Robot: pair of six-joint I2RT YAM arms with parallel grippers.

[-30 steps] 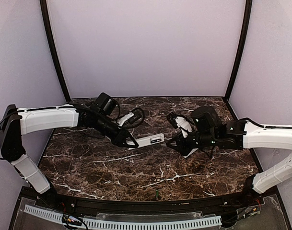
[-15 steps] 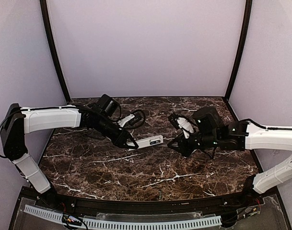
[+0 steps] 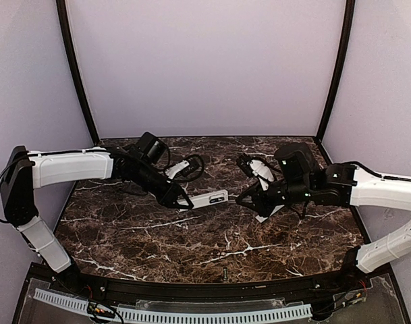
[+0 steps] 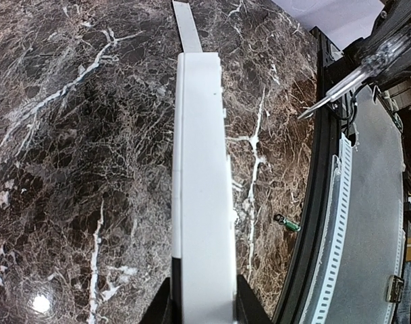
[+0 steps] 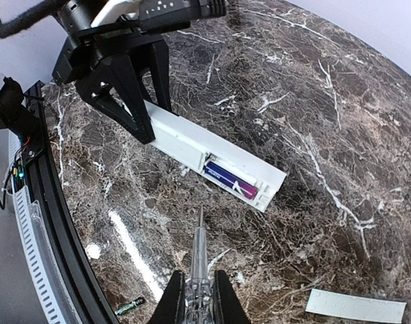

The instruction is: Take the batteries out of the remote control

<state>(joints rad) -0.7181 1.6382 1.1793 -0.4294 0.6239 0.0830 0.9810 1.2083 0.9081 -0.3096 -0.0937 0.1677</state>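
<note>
- Dark marble table point(image 3: 124, 236); remote control point(image 5: 185, 143) held over it, L end effector point(image 4: 204, 304) clamped on one end.
- R end effector point(image 5: 195, 297) clamped on screwdriver point(image 5: 199, 250); tip short of battery point(image 5: 231, 181) seated in remote.
- Risk: tip slips, batt. flies off table; prying force twists remote in grip.

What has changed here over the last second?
The right gripper, clamped on the screwdriver, shifted slightly rightward and back, tip still aimed at the remote control. Nothing was grabbed or released. The left gripper still holds the remote control, a battery inside.
</note>
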